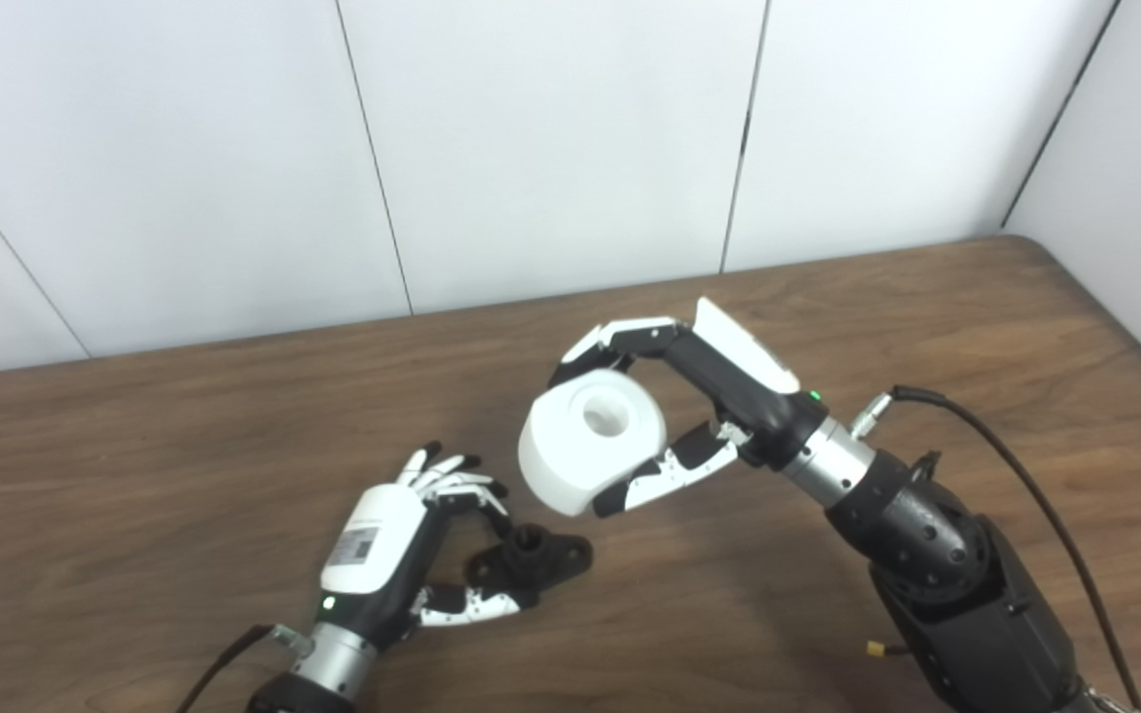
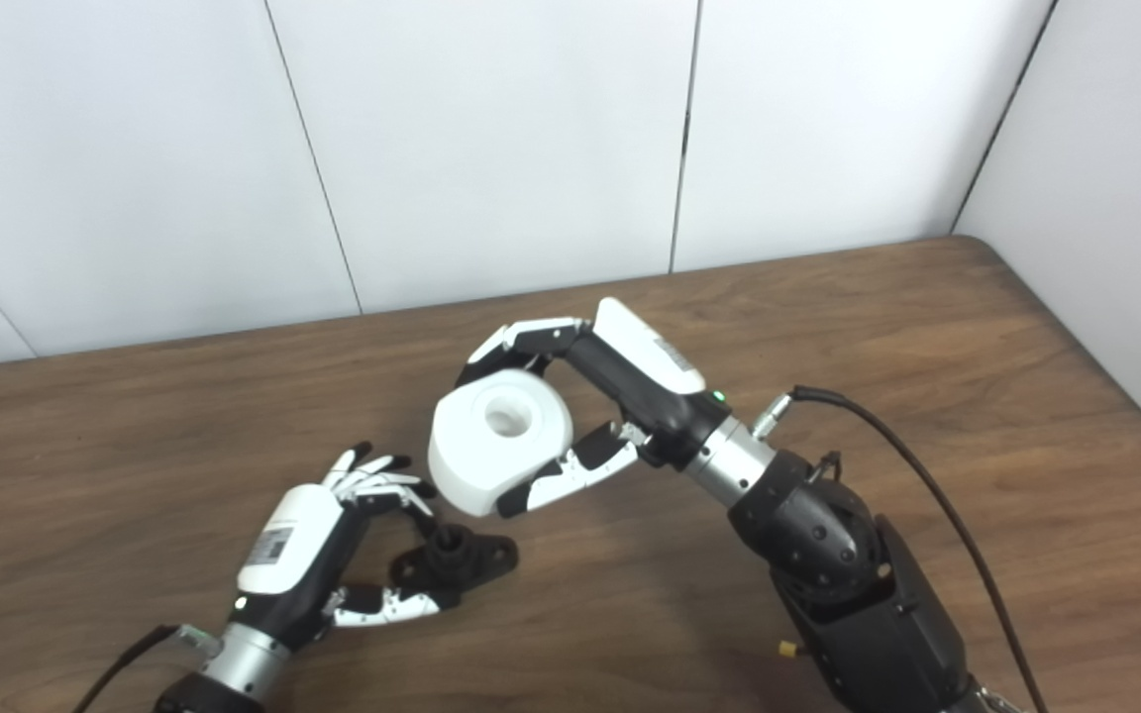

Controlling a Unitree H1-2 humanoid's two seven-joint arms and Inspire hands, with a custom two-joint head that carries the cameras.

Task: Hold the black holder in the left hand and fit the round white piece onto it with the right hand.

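Note:
The black holder (image 1: 536,557), a small flat base with a short upright post, is held above the wooden table (image 1: 135,475) at the lower middle. My left hand (image 1: 402,540) pinches it, thumb against the near edge of its base and a curled finger (image 2: 424,510) by the post, the other fingers fanned above. My right hand (image 1: 689,396) is shut on the round white piece (image 1: 590,441), a thick disc with a centre hole facing up. The piece hangs in the air just up and right of the holder, not touching it.
White wall panels (image 1: 551,149) stand behind the table's far edge, and another panel closes the right side. A black cable (image 1: 1006,465) loops from the right wrist over the table.

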